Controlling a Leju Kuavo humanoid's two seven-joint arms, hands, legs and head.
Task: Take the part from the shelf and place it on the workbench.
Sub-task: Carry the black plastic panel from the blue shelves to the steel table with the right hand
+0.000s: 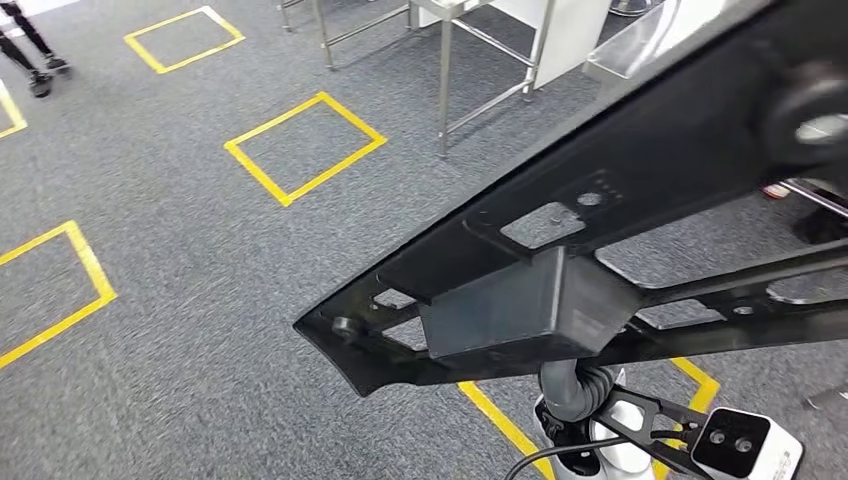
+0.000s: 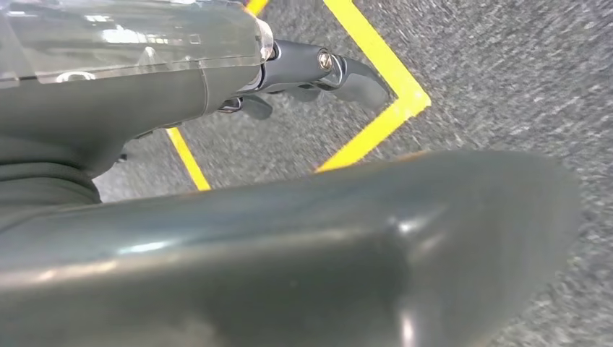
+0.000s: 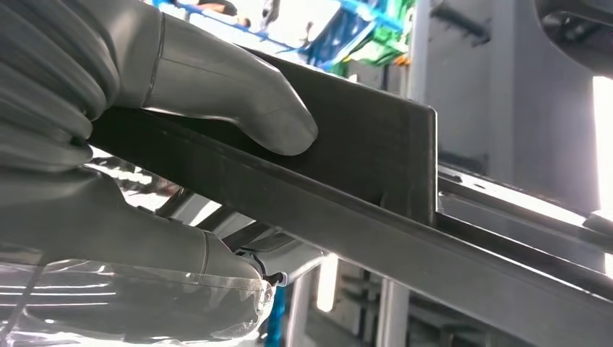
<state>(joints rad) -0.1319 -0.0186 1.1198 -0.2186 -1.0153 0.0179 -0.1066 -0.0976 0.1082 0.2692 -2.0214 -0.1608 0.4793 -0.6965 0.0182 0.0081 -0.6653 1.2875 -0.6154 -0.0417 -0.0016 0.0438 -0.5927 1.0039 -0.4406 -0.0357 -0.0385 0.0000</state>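
Observation:
A long black part (image 1: pixel 520 300), a flat frame with cut-outs and a box-shaped block under its middle, stretches from the lower middle to the upper right of the head view, carried above the floor. In the right wrist view my right hand (image 3: pixel 108 144) grips the part (image 3: pixel 361 152): its thumb (image 3: pixel 231 94) presses on the flat plate and its fingers wrap the bar from the other side. My left hand (image 2: pixel 303 69) hangs over the carpet with its fingers stretched away from the thick grey thumb (image 2: pixel 325 238), holding nothing.
Grey carpet carries yellow taped squares (image 1: pixel 305 148). A steel-legged workbench (image 1: pixel 445 90) stands at the back, beyond the part's far end. A person's feet (image 1: pixel 35 70) show at the far left corner. More taped lines (image 2: pixel 376 123) lie under my left hand.

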